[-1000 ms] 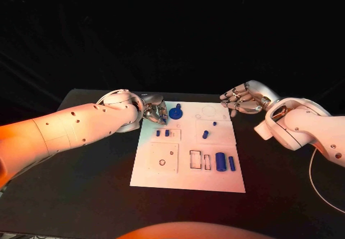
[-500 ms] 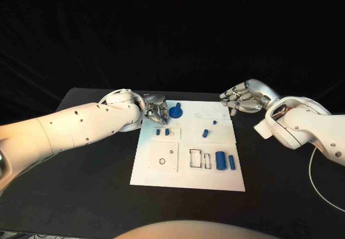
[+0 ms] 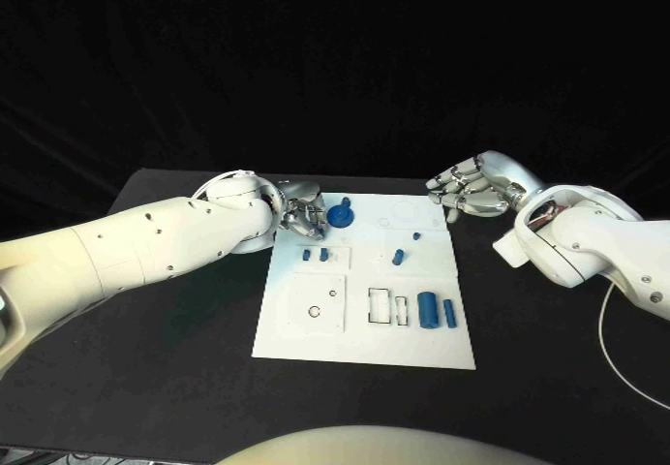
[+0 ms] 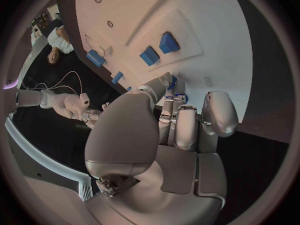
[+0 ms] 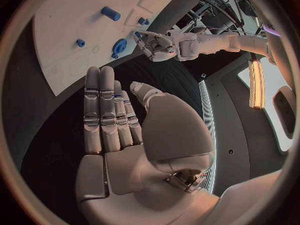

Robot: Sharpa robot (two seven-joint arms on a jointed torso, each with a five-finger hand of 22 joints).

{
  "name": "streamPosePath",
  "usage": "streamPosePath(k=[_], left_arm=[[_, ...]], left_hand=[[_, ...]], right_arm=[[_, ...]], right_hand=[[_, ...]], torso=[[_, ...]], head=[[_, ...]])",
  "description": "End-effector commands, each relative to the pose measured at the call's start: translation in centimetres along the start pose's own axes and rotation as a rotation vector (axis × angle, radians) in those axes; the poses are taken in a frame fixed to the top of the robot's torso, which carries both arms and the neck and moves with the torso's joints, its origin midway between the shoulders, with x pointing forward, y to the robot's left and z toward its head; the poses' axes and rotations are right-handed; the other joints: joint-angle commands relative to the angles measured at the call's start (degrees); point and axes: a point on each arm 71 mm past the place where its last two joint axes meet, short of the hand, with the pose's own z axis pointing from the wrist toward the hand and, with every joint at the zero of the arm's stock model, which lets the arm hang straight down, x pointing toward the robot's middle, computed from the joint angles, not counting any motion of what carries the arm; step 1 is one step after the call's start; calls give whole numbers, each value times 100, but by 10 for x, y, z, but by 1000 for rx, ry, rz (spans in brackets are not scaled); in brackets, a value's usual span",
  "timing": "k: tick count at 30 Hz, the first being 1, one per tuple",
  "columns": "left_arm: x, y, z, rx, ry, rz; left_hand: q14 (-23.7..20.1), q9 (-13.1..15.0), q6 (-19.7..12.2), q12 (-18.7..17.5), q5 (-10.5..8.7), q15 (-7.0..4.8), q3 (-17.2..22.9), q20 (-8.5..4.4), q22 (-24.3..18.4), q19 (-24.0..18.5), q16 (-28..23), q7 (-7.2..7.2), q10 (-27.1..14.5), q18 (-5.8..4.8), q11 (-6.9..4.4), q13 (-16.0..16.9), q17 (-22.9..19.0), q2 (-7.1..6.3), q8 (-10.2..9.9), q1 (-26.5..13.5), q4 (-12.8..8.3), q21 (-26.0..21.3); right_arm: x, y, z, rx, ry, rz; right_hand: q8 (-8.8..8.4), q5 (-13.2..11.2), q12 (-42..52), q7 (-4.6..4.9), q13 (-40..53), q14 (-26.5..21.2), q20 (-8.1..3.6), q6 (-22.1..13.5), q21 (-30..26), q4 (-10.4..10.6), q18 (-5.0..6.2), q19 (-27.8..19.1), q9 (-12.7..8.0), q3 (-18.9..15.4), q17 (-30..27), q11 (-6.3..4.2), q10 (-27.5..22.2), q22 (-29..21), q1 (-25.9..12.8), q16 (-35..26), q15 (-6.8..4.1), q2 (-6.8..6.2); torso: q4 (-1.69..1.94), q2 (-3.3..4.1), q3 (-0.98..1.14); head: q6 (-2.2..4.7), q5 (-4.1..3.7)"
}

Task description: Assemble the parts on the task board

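Black cloth covers the tabletop, where the white rectangular task board carries the small blue plastic parts. A round blue knob-shaped part sits at the board's far corner. Beside it, the left robot hand has its silver fingers curled around a small blue part; whether it truly grips it, I cannot tell. Compared with a second ago the knob looks to have stayed in place. Two short blue pegs lie nearer than the knob, and two blue cylinders stand nearer still. Off the board's opposite far corner, the right robot hand hovers empty, fingers loosely apart.
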Motion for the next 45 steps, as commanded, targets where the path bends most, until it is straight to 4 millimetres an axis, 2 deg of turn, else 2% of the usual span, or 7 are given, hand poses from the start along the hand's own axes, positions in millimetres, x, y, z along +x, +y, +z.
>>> streamPosePath(k=[1,22,26,29,32,38,45], left_arm=[[5,3,0,-23,44,15],[4,0,-1,14,25,1],[4,0,-1,9,26,1],[4,1,-1,7,19,-3],[3,2,-1,6,12,-11],[3,3,-1,5,12,-15],[3,3,-1,5,9,-17]], left_hand=[[58,4,51,-32,35,-6,35,14,7,15,-13,1,21,-31,-1,9,-4,-1,37,-33,-12,30],[62,4,57,-124,-43,-4,9,13,56,9,-13,0,38,-37,1,22,-23,-35,1,-123,9,72],[55,-34,-81,-247,-69,38,-36,35,50,-9,-22,58,-71,-36,57,-2,-52,-95,-102,-218,54,43],[24,-115,-345,-416,-63,126,-68,90,10,-48,-62,179,-277,-29,167,-54,-146,-181,-277,-295,92,-43],[-15,-166,-493,-506,-63,180,-82,137,-62,-100,-107,241,-394,-10,237,-87,-241,-235,-374,-321,106,-173],[-36,-188,-537,-543,-62,201,-85,162,-97,-130,-126,261,-434,3,259,-100,-284,-251,-404,-324,112,-241],[-34,-188,-519,-541,-60,203,-78,168,-85,-128,-119,267,-421,2,260,-98,-273,-243,-396,-314,112,-226]], right_arm=[[1,1,0,-9,6,0],[1,0,1,-7,3,1],[1,0,1,-7,3,1],[1,0,1,-5,3,1],[1,-1,1,-4,4,1],[1,-1,1,-2,5,1],[1,-1,1,1,8,1]], right_hand=[[-29,7,-37,22,-4,26,13,-16,-20,11,30,32,-4,22,-9,-3,37,-5,-41,-16,-1,-16],[-30,8,-40,23,-17,27,14,-16,-30,7,30,34,-4,27,-9,-2,38,-10,-39,-28,0,-10],[-30,8,-40,23,-17,27,14,-16,-30,7,30,34,-4,27,-9,-2,38,-10,-39,-28,0,-10],[-30,8,-41,23,-21,29,14,-16,-32,6,30,36,-4,28,-9,-2,39,-12,-38,-32,0,-9],[-30,8,-41,23,-21,29,14,-16,-32,6,30,36,-4,28,-9,-2,39,-12,-38,-32,0,-9],[-30,8,-41,23,-21,29,14,-16,-32,6,30,36,-4,28,-9,-2,39,-12,-38,-32,0,-9],[-33,7,-46,26,-31,29,15,-21,-40,2,30,37,-5,27,-8,1,37,-16,-39,-41,1,-14]], torso=[[-1,-2,-4],[4,1,1],[0,1,-1],[-2,0,0],[0,-2,1],[-1,-1,-1],[1,-1,2]], head=[[-12,5],[-38,10],[-34,14],[-39,11],[-37,15],[-49,11],[-32,13]])
